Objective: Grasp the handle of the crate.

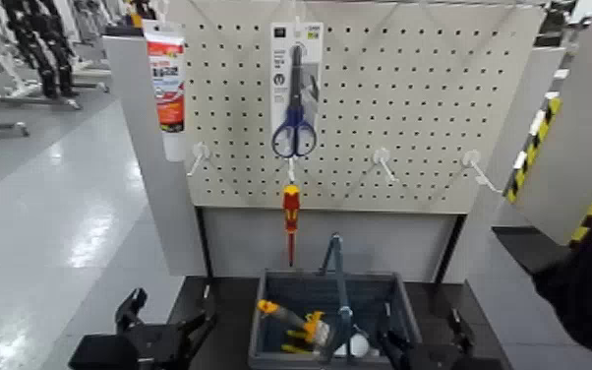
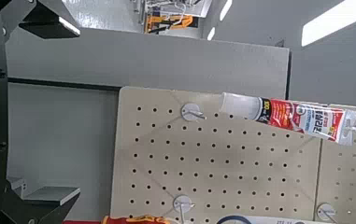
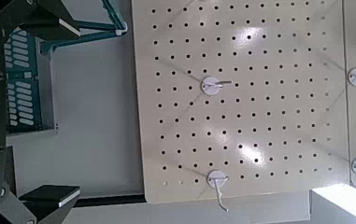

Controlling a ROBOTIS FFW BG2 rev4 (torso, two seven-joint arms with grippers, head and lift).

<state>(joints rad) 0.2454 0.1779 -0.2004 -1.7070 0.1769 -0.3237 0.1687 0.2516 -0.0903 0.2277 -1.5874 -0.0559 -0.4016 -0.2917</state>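
Right gripper (image 1: pixel 420 346) sits at the bottom right of the head frame, fingers spread, just beside the crate (image 1: pixel 266 325) and not yet on the handle (image 1: pixel 340 285). That handle arches up from the crate's middle, at bottom centre below the pegboard (image 1: pixel 408 89). Left gripper (image 1: pixel 167 325) idles at bottom left, fingers apart. To do this step well, line the spread fingers up either side of the thin bar, clear of the yellow-and-orange items inside, and close only once the bar lies between them.
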